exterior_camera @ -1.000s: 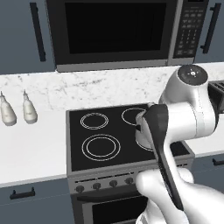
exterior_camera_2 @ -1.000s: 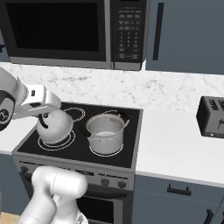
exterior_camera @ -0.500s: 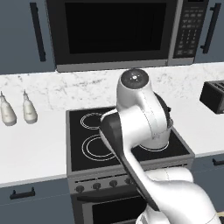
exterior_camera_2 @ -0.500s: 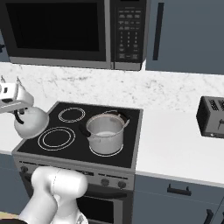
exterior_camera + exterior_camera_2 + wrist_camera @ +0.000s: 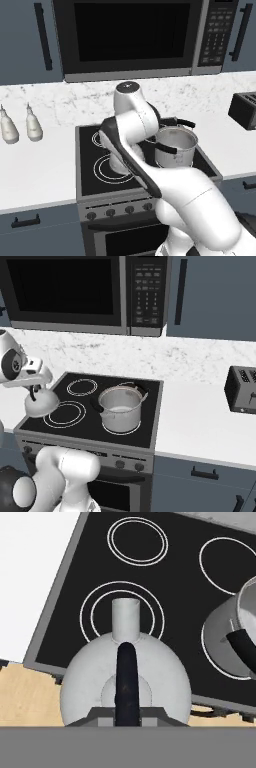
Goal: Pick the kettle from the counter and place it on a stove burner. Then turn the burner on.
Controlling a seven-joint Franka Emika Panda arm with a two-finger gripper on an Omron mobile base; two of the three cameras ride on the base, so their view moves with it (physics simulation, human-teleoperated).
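No readable writing anywhere; microwave [image 5: 75, 293] keypad too small to make out, no brand to see.

End effector [image 5: 35, 387] clenched on the kettle [image 5: 41, 404], gripping the thin dark handle at its top. Kettle held in the air, above the front left corner of the cooktop [image 5: 150, 421], just over the near edge of the large ringed stove burner [image 5: 65, 414] and not resting on it.

From the hand view: kettle [image 5: 125, 682] seen from above, dark handle running down its middle, spout pointing toward the large burner [image 5: 122, 609]; part of the dome hanging past the front edge of the cooktop. Smaller ringed circle [image 5: 137, 541] further behind.

From the left base view: kettle almost fully hidden behind the white arm, only a pale part [image 5: 120, 162] visible low beside it. Two white bottles [image 5: 20, 127] standing on the worktop [image 5: 40, 170] left of the cooktop, by the marble backsplash; not to see in the right base view.

From the right base view: steel pot [image 5: 120, 408] with black handles on the front right burner, right of the kettle and apart from it. Toaster [image 5: 244, 390] on the worktop far right of the cooktop. Row of knobs [image 5: 120, 464] under the cooktop's front edge.
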